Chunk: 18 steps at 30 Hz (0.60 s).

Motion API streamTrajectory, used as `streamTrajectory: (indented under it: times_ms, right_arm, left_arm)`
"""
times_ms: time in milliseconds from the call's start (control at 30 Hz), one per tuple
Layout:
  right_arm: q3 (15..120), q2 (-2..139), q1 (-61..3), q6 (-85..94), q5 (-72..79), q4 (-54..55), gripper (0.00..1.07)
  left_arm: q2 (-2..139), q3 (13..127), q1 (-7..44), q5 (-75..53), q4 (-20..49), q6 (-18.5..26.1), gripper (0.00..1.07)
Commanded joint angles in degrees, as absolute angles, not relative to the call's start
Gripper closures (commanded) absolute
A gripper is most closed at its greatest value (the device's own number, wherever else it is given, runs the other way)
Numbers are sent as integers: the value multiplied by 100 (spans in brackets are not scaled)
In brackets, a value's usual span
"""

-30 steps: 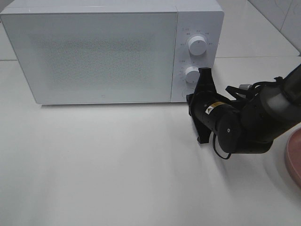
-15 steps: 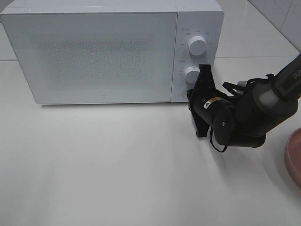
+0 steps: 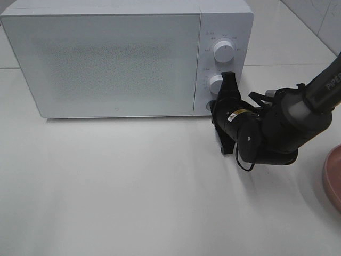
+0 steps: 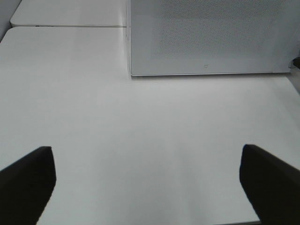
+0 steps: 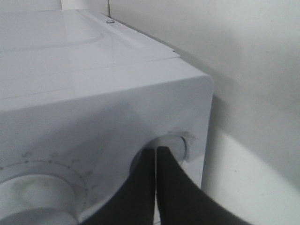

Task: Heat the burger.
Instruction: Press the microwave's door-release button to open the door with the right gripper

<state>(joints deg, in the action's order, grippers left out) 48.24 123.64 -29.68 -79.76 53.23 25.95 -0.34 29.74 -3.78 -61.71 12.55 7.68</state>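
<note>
A white, smooth, faintly glossy bench (image 3: 133, 186) is seen, backed by pale wall tiles (image 3: 319, 16). A white box-shaped microwave (image 3: 106, 64) is set at the rear of the bench; its door is shut and finished in a fine speckled mesh pattern. Two round white knobs, upper (image 3: 223, 52) and lower (image 3: 215, 84), are fitted one above the other on the control panel. The burger is not shown in any view, so its location cannot be told. The rim of a round pink plate (image 3: 333, 178) is cut off at the right edge.

The right hand (image 5: 156, 151) is closed, black fingertips together, and is placed against a round white button (image 5: 174, 140) at the panel's lower corner. The left hand (image 4: 150, 187) is spread wide above bare bench.
</note>
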Motion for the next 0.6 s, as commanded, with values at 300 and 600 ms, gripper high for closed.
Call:
streamTrajectory:
  times_ms: [300,600]
  right_arm:
    - [5185,12336,-2876,-7855,6383,2922,107]
    - [5586,12353,-2750,-7466,6658,3031,107]
  left_arm:
    - [-126,2951,-378,-6119,1283,756,7]
    - [-126,2951,-378,-6119,1283,756,7]
